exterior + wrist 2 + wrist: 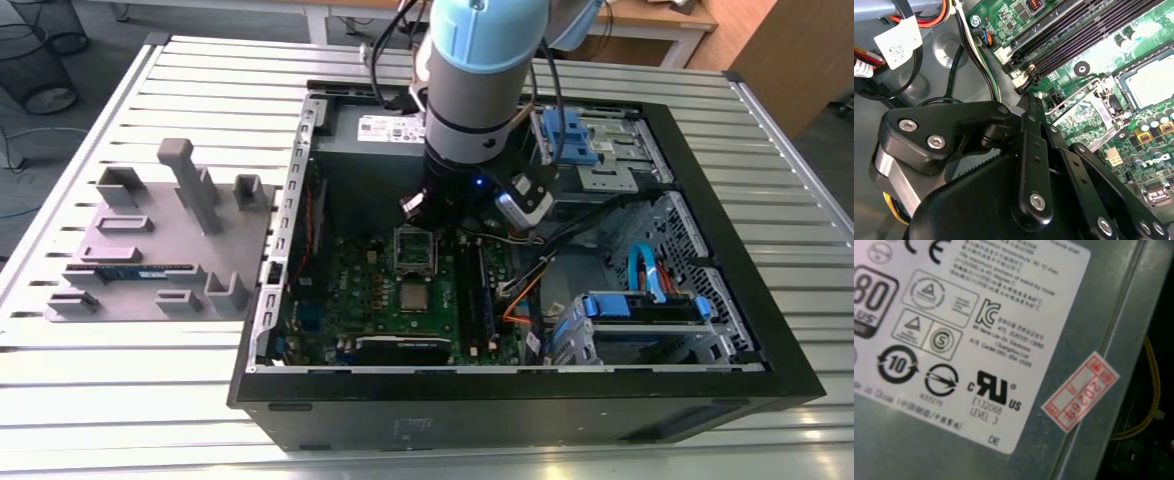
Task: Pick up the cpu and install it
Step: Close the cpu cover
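A single robot arm (pixel 474 90) comes down almost vertically from the top edge of the exterior view. It has a pale blue joint cap, a grey tube, then a black wrist (pixel 461 175) with a small blue light. The black gripper (pixel 434 213) hangs below, pointing downward. The second wrist view shows its bolted link bars (pixel 1034 160) close up.

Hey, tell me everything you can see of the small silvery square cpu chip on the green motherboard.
The small flat square cpu has a silvery, metal-looking top. It lies flat on the green motherboard inside the open black computer case, seemingly seated in its socket, with the hinged metal retention frame swung open just beside it. In the second wrist view its pale top sits inside the dark socket edge. Nothing rests on it.
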Action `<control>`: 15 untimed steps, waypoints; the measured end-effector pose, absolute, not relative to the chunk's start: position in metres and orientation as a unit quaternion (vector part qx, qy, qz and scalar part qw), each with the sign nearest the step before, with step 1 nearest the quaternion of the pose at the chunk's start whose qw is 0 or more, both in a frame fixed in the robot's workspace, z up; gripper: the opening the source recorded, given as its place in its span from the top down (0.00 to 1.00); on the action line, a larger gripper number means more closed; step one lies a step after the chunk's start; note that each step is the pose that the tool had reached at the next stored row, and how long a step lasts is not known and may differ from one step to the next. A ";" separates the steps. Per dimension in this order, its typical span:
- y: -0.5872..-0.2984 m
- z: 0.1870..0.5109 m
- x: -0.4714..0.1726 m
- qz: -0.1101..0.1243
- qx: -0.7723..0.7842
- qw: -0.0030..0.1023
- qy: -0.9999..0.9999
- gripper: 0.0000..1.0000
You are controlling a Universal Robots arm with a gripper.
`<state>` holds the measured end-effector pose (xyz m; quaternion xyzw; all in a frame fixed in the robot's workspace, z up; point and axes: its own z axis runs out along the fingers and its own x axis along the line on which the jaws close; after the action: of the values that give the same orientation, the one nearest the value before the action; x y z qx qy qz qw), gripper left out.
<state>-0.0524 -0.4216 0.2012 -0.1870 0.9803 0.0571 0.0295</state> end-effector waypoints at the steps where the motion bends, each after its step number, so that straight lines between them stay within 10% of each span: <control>1: -0.422 0.202 -0.052 0.057 -0.187 0.030 0.980 0.89; 15: -0.422 0.204 -0.052 0.057 -0.187 0.032 0.980 0.89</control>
<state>-0.0525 -0.4219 0.2043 -0.1872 0.9802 0.0567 0.0317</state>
